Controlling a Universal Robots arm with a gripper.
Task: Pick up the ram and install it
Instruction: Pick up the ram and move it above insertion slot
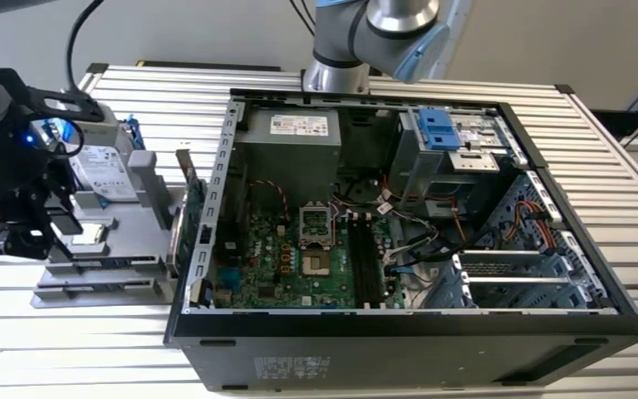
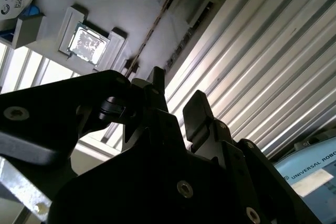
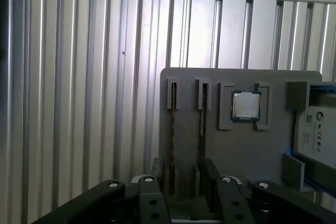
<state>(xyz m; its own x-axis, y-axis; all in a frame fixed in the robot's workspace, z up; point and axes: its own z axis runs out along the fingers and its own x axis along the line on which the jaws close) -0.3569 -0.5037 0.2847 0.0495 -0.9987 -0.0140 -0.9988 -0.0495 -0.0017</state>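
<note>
The ram (image 3: 172,129) stands on edge in a slot of the grey parts holder (image 3: 262,156), a long thin stick seen edge-on; in the second wrist view the ram (image 2: 157,22) runs toward my fingers. My gripper (image 3: 182,164) hovers open over the near end of the holder, and the stick's line passes between the two black fingers (image 3: 156,167). In the second wrist view the gripper (image 2: 177,85) shows a clear gap. In the exterior view the gripper (image 1: 22,237) hangs over the holder (image 1: 109,278) at the left, beside the open computer case (image 1: 408,332). The motherboard's black slots (image 1: 365,258) lie inside.
On the holder sit a square processor chip (image 3: 245,105) and a silver hard drive (image 3: 316,135) in a blue frame. A second narrow slot (image 3: 203,111) lies beside the ram's. A green expansion card (image 1: 192,224) stands between holder and case. Ribbed metal tabletop (image 3: 79,103) surrounds everything.
</note>
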